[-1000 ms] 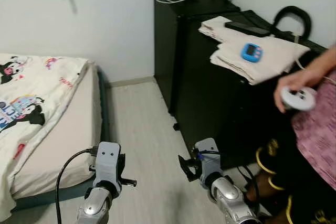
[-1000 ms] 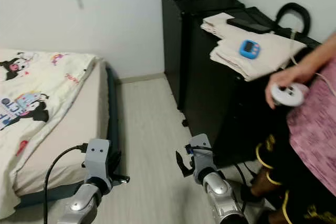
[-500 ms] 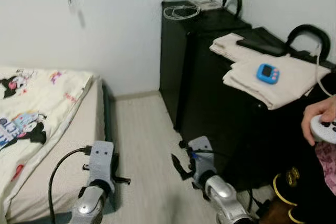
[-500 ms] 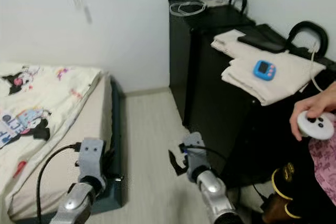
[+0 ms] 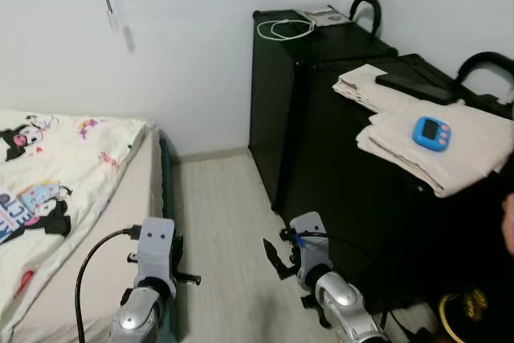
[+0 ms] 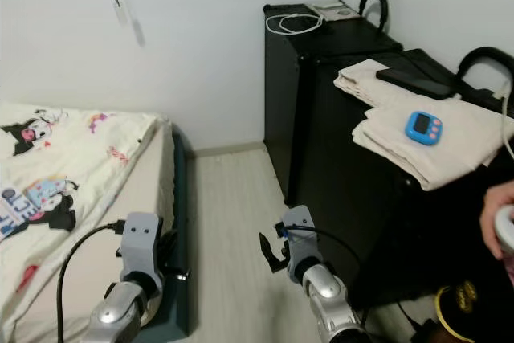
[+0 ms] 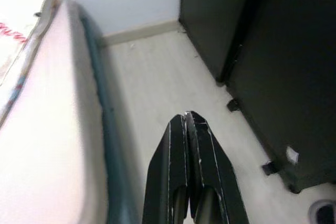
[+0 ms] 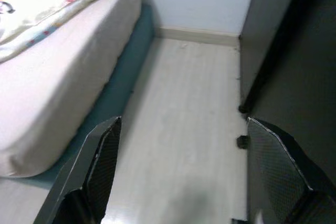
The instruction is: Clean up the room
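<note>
The robot stands in the strip of pale floor (image 5: 225,222) between a bed (image 5: 72,222) on its left and black cabinets (image 5: 337,158) on its right, both arms held low in front of it. The left gripper (image 7: 188,121) hangs over the floor just beside the bed's teal edge, and its wrist view shows the two black fingers pressed flat together, holding nothing. The right gripper (image 8: 178,171) is out over the floor near the cabinet's foot; its wrist view shows the fingers spread wide apart with bare floor between them.

From the head views, a cartoon-print sheet (image 5: 40,166) covers the bed. On the nearer cabinet lie folded cream cloths (image 5: 442,138) with a small blue timer (image 5: 431,130) on top and a dark flat phone (image 5: 418,88) on the far cloth. A white cable (image 5: 285,30) is coiled on the taller cabinet by the wall. A person's hand (image 6: 499,218) holding a white controller (image 6: 506,230) appears at the edge of the right eye view; in the left eye view it is barely a sliver
</note>
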